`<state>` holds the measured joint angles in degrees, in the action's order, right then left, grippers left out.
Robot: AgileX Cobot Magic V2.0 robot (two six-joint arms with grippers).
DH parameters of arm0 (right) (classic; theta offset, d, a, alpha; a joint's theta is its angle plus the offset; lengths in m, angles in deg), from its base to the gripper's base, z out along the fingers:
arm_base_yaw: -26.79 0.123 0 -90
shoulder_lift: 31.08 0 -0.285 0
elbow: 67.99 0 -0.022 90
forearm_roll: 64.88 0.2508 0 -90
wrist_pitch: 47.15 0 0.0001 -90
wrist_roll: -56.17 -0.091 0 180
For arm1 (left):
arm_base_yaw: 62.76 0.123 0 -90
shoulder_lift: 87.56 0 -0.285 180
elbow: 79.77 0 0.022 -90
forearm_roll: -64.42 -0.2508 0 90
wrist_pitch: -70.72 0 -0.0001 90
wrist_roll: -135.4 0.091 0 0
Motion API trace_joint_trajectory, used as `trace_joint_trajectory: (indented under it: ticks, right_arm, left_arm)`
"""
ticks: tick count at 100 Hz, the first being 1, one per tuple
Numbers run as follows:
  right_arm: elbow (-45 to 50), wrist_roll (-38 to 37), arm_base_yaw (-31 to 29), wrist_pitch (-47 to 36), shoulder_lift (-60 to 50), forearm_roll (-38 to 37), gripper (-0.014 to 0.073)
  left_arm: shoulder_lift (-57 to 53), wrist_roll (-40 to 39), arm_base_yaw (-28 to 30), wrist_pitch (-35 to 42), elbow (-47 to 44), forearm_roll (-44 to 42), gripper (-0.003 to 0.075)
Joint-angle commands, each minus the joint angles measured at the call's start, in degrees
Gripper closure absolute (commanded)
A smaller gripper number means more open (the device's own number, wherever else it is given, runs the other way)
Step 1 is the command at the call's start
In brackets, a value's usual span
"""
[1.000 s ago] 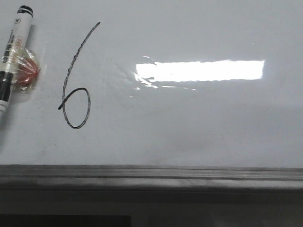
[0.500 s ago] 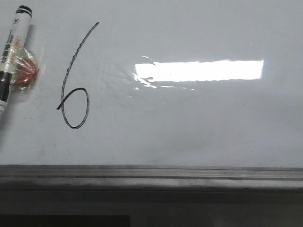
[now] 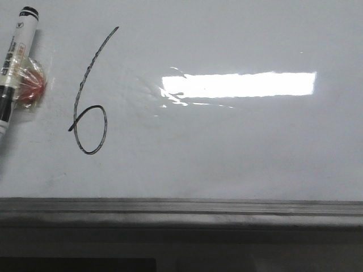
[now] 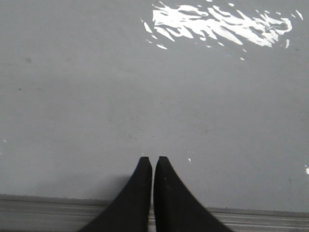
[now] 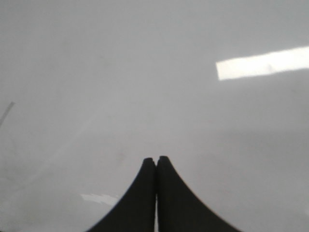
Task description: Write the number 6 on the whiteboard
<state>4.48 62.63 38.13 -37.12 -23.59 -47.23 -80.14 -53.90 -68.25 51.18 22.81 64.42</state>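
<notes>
A black hand-drawn number 6 [image 3: 89, 96] stands on the left part of the whiteboard [image 3: 227, 147] in the front view, a long slanted stroke ending in an oval loop. A marker [image 3: 12, 68] with a black cap lies at the far left, beside a red lump wrapped in clear tape [image 3: 31, 85]. Neither arm shows in the front view. My left gripper [image 4: 153, 160] is shut with nothing in it, over the board near its grey ledge [image 4: 48, 212]. Empty as well, my right gripper [image 5: 156, 159] is shut over bare board.
A dark grey ledge [image 3: 181, 209] runs along the board's near edge. A bright rectangular light reflection [image 3: 238, 85] lies on the board to the right of the digit. In the right wrist view a thin dark line [image 5: 7, 112] shows at the picture's edge.
</notes>
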Motion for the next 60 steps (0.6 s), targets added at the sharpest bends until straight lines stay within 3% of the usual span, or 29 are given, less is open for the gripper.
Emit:
trace_joint_trajectory:
  ticks: [1, 24, 41, 60]
  right_arm:
    - [-0.66, 0.64, -4.51, -0.28, 0.54, -0.86, 0.0657]
    - [0.39, 0.64, -16.53, 11.52, 0.54, -9.94, 0.0657]
    - [2.32, 0.64, -18.88, 9.86, 0.54, -12.06, 0.0657]
    - [7.22, -0.40, -18.88, 2.28, 0.54, -15.42, 0.0657]
  left_arm:
    - [-1.75, -0.01, 0.13, 2.06, -2.65, 0.37, 0.0739]
    - [-1.75, -0.01, 0.13, 2.06, -2.65, 0.37, 0.0739]
    - [-1.75, -0.01, 0.13, 2.06, -2.65, 0.37, 0.0739]
    - [-1.75, -0.01, 0.13, 2.06, -2.65, 0.37, 0.0739]
